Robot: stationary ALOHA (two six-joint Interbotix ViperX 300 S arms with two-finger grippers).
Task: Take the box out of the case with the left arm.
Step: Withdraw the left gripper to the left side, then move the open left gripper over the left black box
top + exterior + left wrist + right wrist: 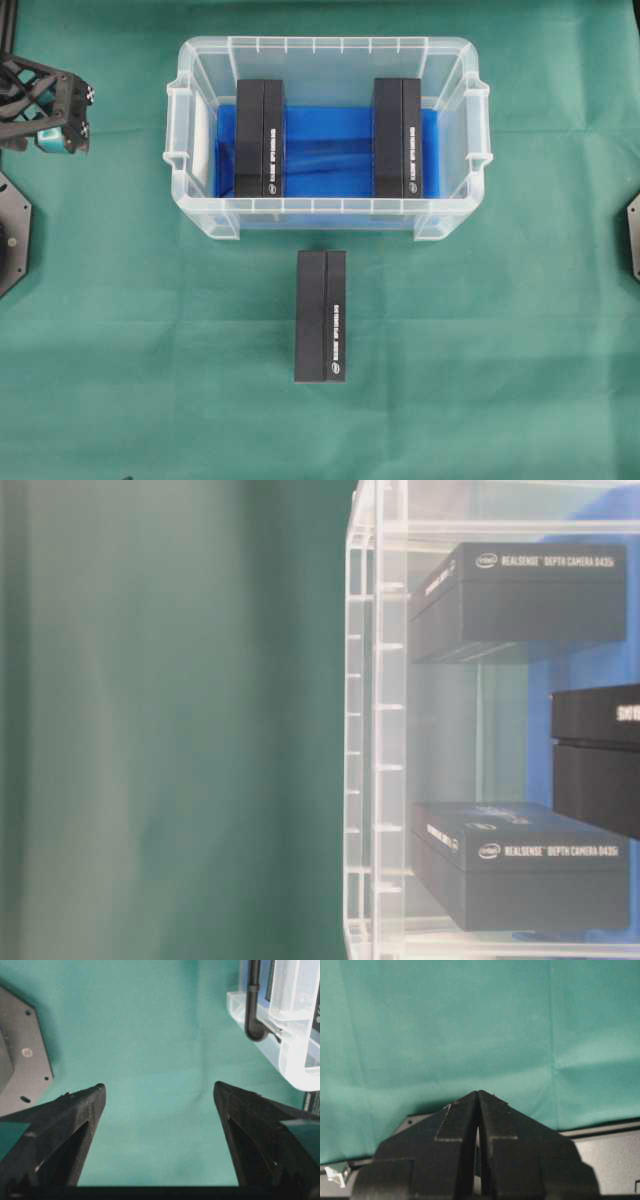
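Green cloth covered the whole tabletop (130, 330). From above, the case (328, 48) sat at the far middle, with its blue floor showing. Two black boxes lay inside it, the left box (260, 137) and the right box (397, 137). Both had their long sides running from near to far. A third box (321, 316) lay outside on the cloth, just near of the case. The left pincer (58, 138) hung at the far left edge, well apart from the case. The left box lay off to its right and was the closer of the two inside. The right pincer could not be seen from above, so the left arm looked like the closer one to that box.

From table level, the picture looked turned on its side. The ribbed wall of the case (372, 730) stood in the middle, with the boxes behind it.

The left wrist view showed the left pincer (160, 1092) spread wide, with only green cloth between its black fingers (75, 1120). It held nothing. A corner of the case (295, 1060) peeked in at the upper right.

The right wrist view showed the right pincer (478, 1094) closed tight, tips together, with nothing in it, above bare cloth.
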